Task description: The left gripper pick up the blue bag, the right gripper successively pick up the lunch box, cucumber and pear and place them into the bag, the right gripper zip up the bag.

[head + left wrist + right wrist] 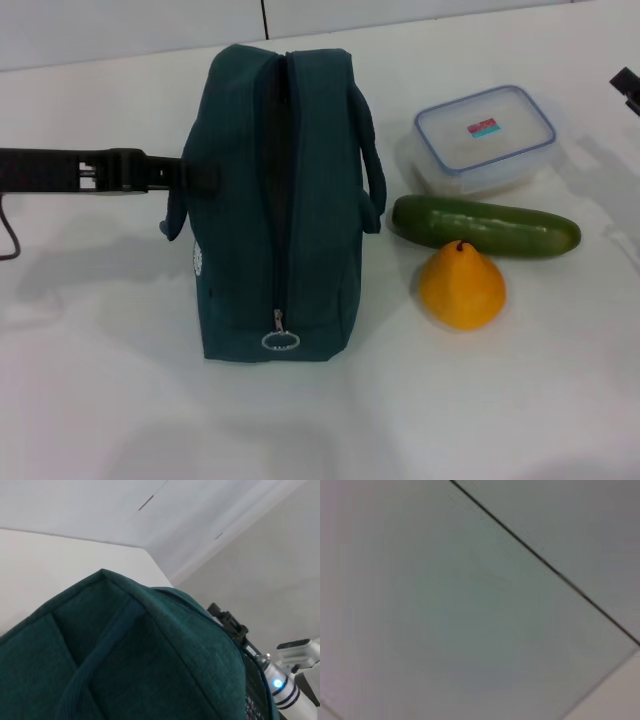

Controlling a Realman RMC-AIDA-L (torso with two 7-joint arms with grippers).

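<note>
The blue bag (pixel 275 200) stands upright in the middle of the white table, its zipper slit along the top and the ring pull (pixel 281 340) at the near end. My left gripper (pixel 195 175) reaches in from the left and touches the bag's left side by a loop handle (pixel 173 222). The bag's fabric (pixel 130 665) fills about the lower half of the left wrist view. To the bag's right lie the lunch box (pixel 485 135), the cucumber (pixel 485 227) and the pear (pixel 461 286). My right gripper (pixel 627 88) shows only at the far right edge, away from them; it also shows in the left wrist view (pixel 227 620).
The white table (pixel 450 410) extends in front of the bag and fruit. A wall seam runs along the back (pixel 263 18). The right wrist view shows only a pale panel with a dark seam (pixel 545 560).
</note>
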